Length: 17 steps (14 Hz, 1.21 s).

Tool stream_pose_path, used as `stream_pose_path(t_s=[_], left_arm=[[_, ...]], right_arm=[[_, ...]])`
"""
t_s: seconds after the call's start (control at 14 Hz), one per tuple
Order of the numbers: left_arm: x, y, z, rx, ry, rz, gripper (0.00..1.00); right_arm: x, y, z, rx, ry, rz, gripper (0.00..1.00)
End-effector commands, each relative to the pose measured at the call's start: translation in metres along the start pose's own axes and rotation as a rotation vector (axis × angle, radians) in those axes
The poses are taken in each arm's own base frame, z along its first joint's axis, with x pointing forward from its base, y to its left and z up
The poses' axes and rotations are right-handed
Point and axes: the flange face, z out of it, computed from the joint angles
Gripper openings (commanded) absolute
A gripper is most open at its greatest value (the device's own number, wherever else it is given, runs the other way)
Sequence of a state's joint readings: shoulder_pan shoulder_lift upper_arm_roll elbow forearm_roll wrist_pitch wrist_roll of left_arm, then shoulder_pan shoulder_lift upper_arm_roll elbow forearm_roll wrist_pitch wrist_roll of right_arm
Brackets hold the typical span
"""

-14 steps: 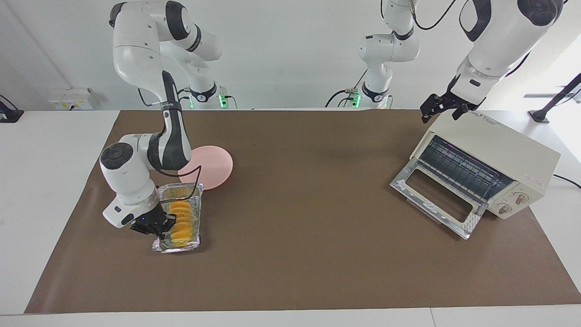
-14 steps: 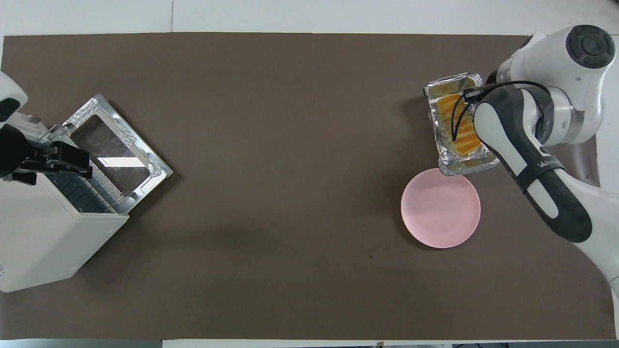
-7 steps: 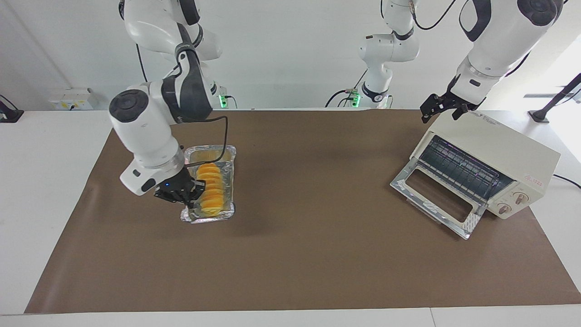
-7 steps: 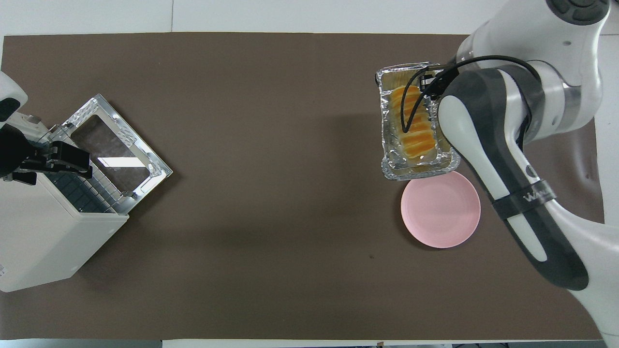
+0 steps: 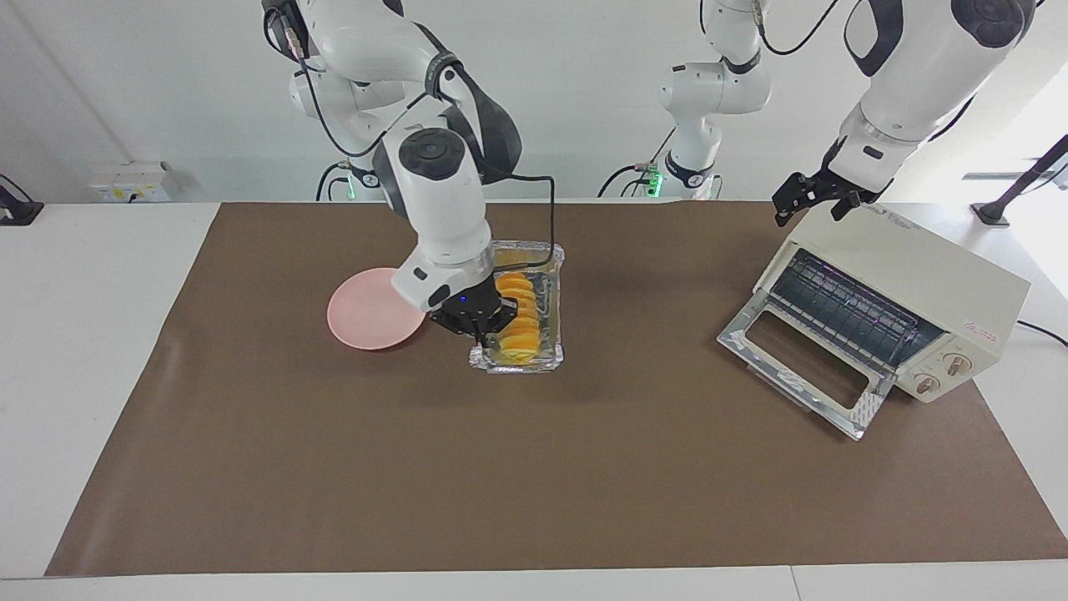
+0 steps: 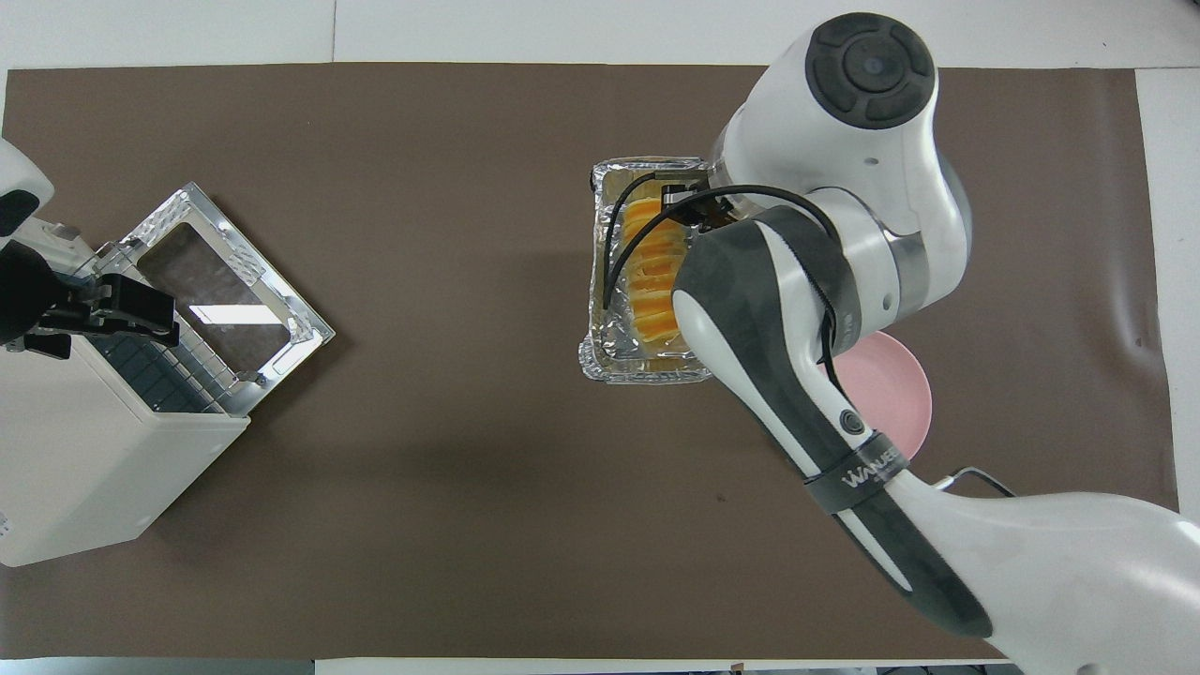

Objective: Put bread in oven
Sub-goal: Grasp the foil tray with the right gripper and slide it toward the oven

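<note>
1. The right gripper [image 5: 480,330] is up in the air over the brown mat [image 5: 534,467], clenched on the long rim of the foil tray [image 5: 546,355] and carrying it.
2. The bread [image 5: 519,319] lies lengthwise in that tray, its ridged orange slices showing beside the gripper; in the overhead view the bread [image 6: 647,272] is partly covered by the arm.
3. The pink plate [image 5: 363,313] rests on the mat at the tray's 9 o'clock in the facing view, close to the gripper.
4. The oven [image 5: 909,288] stands at the left arm's end of the table, at the tray's 3 o'clock in that view, well apart from it, with its glass door [image 5: 801,367] dropped open and the wire rack showing.
5. The left gripper [image 5: 813,200] waits over the oven's top corner, wide open.
</note>
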<state>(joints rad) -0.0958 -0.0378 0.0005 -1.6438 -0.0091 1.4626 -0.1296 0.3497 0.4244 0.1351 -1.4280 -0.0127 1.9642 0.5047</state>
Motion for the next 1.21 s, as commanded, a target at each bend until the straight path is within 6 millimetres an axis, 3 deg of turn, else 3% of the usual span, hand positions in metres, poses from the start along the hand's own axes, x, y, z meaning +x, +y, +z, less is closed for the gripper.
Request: stream_pose_path(t_s=[0.0, 0.21, 0.5, 0.71, 1.0, 1.07, 1.14], left_arm=[[-0.008, -0.003, 0.0, -0.013, 0.002, -0.003, 1.0], [-0.008, -0.003, 0.0, -0.013, 0.002, -0.001, 1.0], [-0.01, 0.002, 0.0, -0.012, -0.006, 0.009, 1.0], [-0.012, 0.019, 0.0, -0.006, 0.002, 0.043, 1.0], [-0.013, 0.028, -0.001, -0.006, 0.007, 0.056, 1.0], [-0.013, 0.029, -0.001, -0.007, 0.008, 0.057, 1.0], [-0.012, 0.03, -0.002, -0.008, 0.016, 0.055, 1.0]], right_arm=[[-0.014, -0.02, 0.03, 0.022, 0.003, 0.003, 0.0], [-0.034, -0.053, 0.076, 0.03, 0.0, 0.016, 0.0], [-0.056, -0.066, 0.123, 0.038, 0.004, -0.013, 0.0], [-0.066, -0.063, 0.136, 0.022, -0.004, -0.024, 0.0], [-0.086, -0.064, 0.152, 0.036, 0.014, -0.023, 0.0], [-0.086, -0.064, 0.153, 0.036, 0.013, -0.02, 0.32], [-0.085, -0.065, 0.151, 0.037, 0.015, -0.009, 0.99]])
